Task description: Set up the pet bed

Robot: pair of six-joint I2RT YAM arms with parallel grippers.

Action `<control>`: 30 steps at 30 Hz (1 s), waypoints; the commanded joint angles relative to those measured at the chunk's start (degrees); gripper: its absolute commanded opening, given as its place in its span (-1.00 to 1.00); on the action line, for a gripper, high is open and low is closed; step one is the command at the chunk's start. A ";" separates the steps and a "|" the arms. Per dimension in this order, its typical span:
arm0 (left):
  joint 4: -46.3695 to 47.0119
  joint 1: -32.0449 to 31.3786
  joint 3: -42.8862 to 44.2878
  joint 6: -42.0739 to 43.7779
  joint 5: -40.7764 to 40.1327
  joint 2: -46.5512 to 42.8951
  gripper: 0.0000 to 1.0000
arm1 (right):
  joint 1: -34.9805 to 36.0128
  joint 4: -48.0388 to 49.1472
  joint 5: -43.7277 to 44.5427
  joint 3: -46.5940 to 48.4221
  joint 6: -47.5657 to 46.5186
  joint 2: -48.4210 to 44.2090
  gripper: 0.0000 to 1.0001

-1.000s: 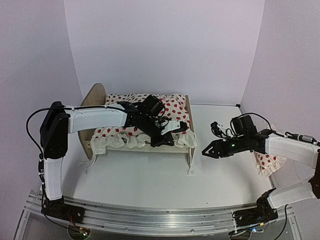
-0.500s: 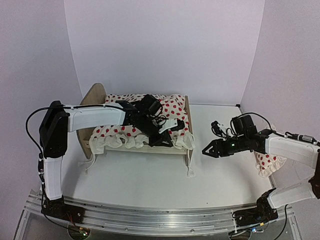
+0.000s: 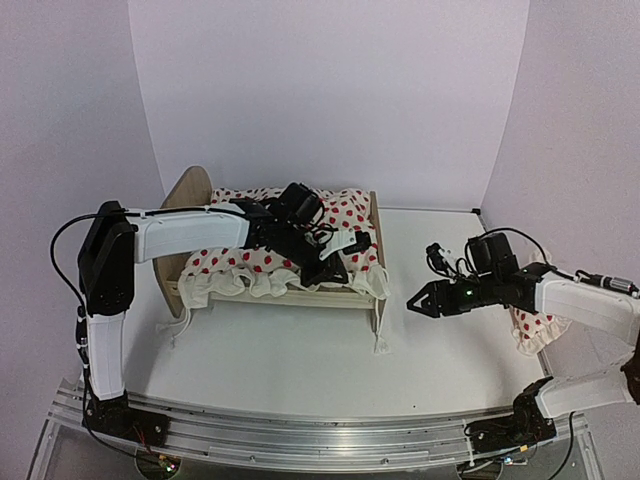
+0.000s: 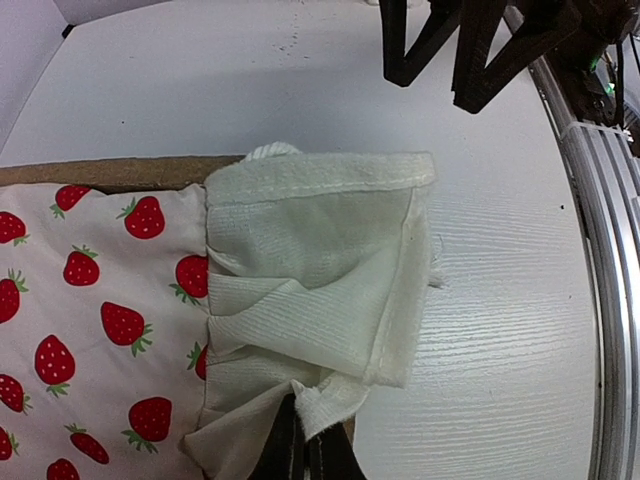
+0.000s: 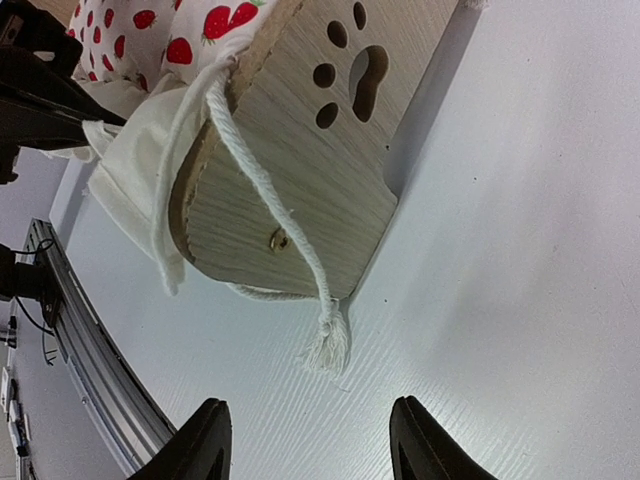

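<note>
The pet bed (image 3: 188, 200) stands at the left of the table, rounded headboard to the left. A cream strawberry-print duvet (image 3: 345, 215) covers it. My left gripper (image 3: 338, 262) hovers over the bed's right end, shut on the duvet's cream ruffle (image 4: 310, 260) at the corner; the dark fingertips (image 4: 285, 455) pinch the cloth. The right gripper (image 3: 415, 300) is open just right of the bed's end board (image 5: 300, 190), which has a paw-print cutout. It holds nothing. A white rope with a tassel (image 5: 328, 348) hangs from that board, just ahead of the right gripper (image 5: 310, 445).
A small strawberry-print ruffled pillow (image 3: 535, 328) lies at the far right, under my right arm. An aluminium rail (image 3: 300, 440) runs along the near edge. White walls close in the back and both sides.
My left gripper has stayed almost in place over the bed, closing on the duvet's corner ruffle. The right gripper has barely shifted.
</note>
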 commanded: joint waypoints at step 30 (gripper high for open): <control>-4.88 10.09 -2.33 0.09 -5.29 -16.82 -1.00 | 15.46 1.20 27.69 20.05 -23.43 12.66 0.21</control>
